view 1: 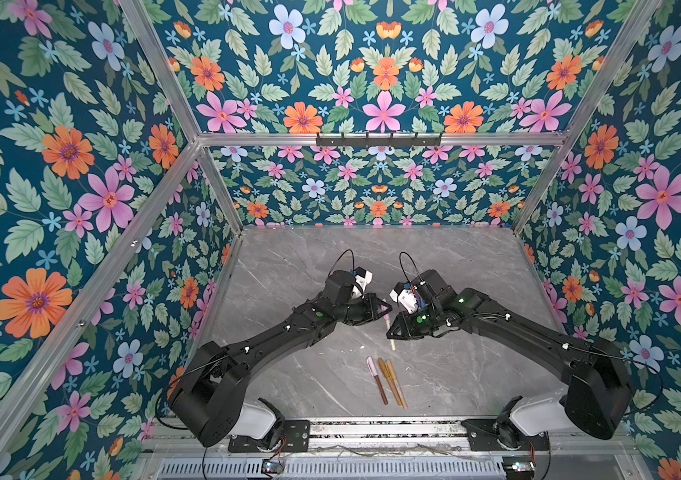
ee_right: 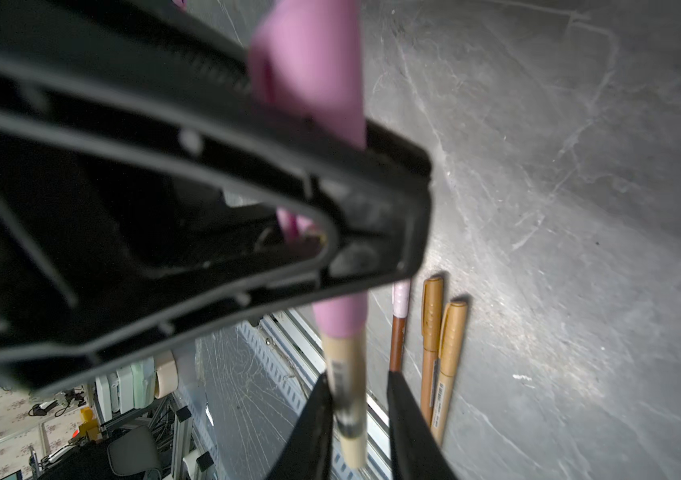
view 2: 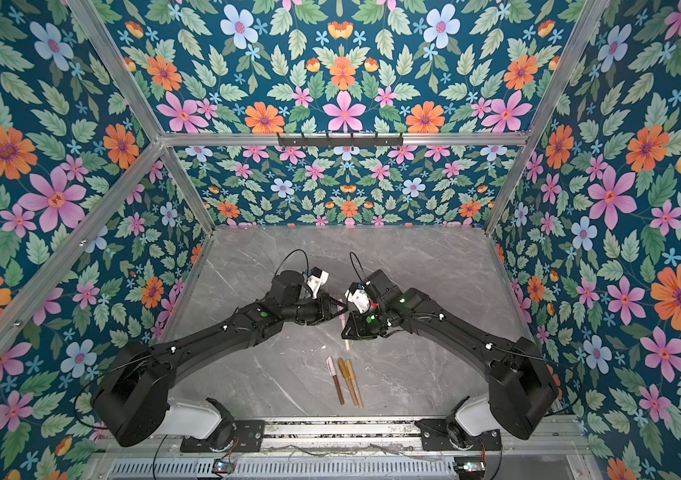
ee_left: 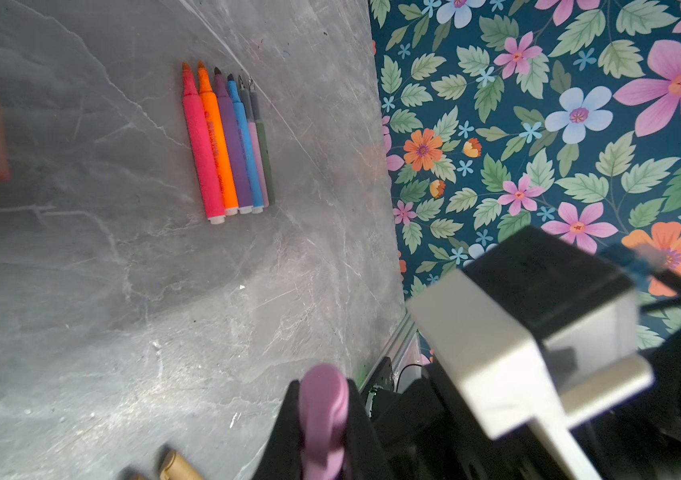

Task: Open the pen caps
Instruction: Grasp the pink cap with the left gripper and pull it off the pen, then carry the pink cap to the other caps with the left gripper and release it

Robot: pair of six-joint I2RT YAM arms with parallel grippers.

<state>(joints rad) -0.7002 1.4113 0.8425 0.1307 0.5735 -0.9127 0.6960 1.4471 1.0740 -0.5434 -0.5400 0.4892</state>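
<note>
Left gripper [ee_left: 324, 399] was clamped on the pink cap [ee_left: 322, 419] at mid-table. The right gripper [ee_right: 356, 376] straddled the beige barrel [ee_right: 345, 361] with jaws slightly apart and a gap on one side, seen only in the right wrist view. Only the left wrist view showed the six uncapped pens [ee_left: 226, 141] in a row. The three capped pens [view 1: 386, 380] lay near-centre in both top views.

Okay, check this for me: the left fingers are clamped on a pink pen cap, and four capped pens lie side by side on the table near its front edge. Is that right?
Not quite. Three capped pens lie side by side there, not four; both top views show it. The left fingers are indeed clamped on the pink cap, and the pens do lie near the front edge of the table.
</note>
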